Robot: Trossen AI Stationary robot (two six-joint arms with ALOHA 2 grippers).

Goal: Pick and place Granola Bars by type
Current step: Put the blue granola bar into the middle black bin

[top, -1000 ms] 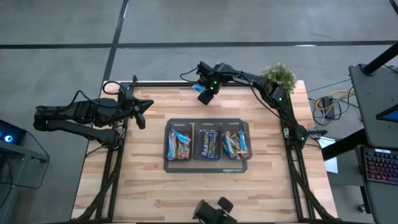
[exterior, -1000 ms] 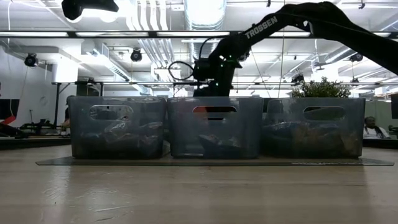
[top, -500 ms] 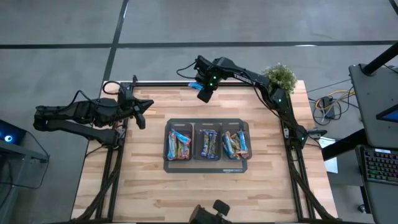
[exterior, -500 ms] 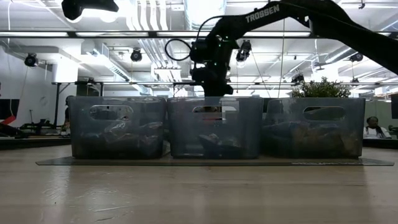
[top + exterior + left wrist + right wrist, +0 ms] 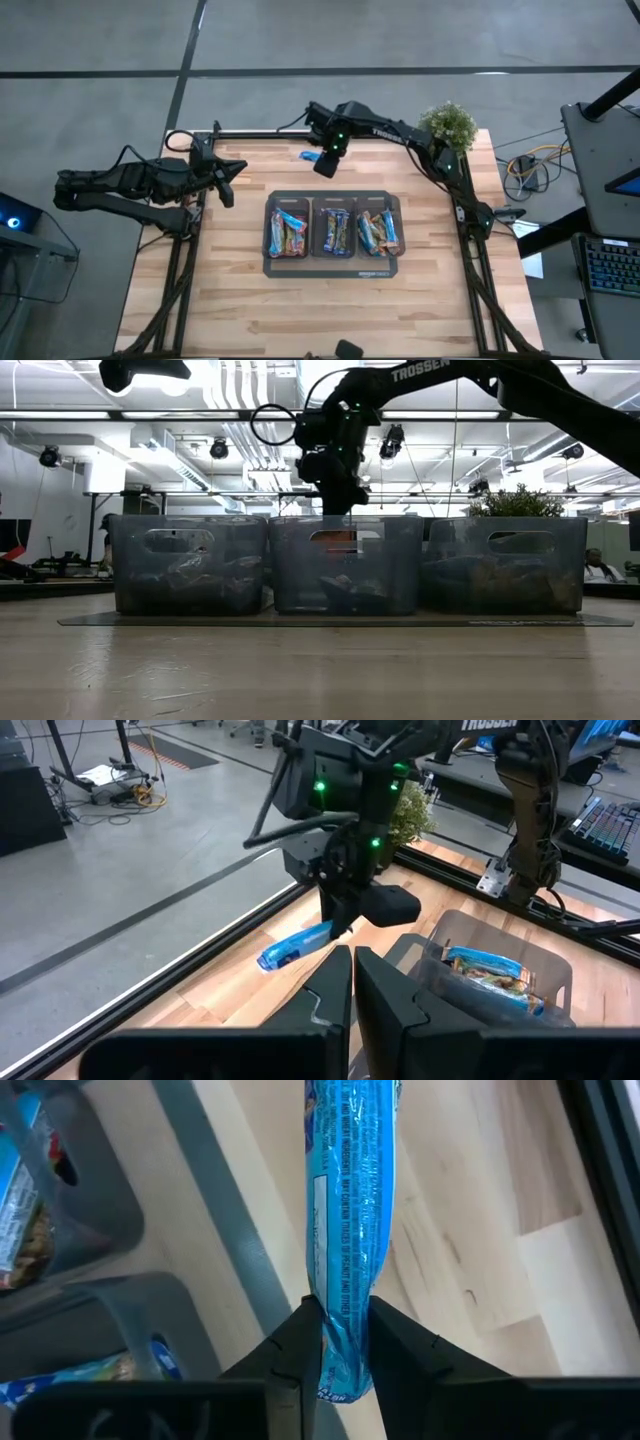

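My right gripper [image 5: 323, 165] hangs over the table's far edge, just beyond the middle bin, shut on a light blue granola bar [image 5: 309, 156]. The left wrist view shows that bar [image 5: 295, 945] sticking out sideways from the fingers, above the wood. More granola bars lie in three clear bins: left [image 5: 288, 228], middle [image 5: 334, 230] and right [image 5: 378, 228]. These bins stand side by side on a dark tray [image 5: 333, 266]. My left gripper [image 5: 232, 180] waits shut at the table's left side, raised, touching nothing. My right gripper pinches the light blue bar near one end [image 5: 340, 1305] between its two fingers [image 5: 300, 1335]. The fingers point steeply down, from above. The bar is lifted clear of the table and sticks out toward the table's left, its free end [image 5: 270, 958] a little lower.
A small green plant [image 5: 448, 122] stands at the far right corner. Bare wood lies in front of the tray and at both sides of it. A black rail [image 5: 260, 134] runs along the table's far edge.
My right gripper has risen from the far edge of the table and shifted a little toward the left, carrying the light blue bar up with it, clear of the wood. My left arm has kept still.
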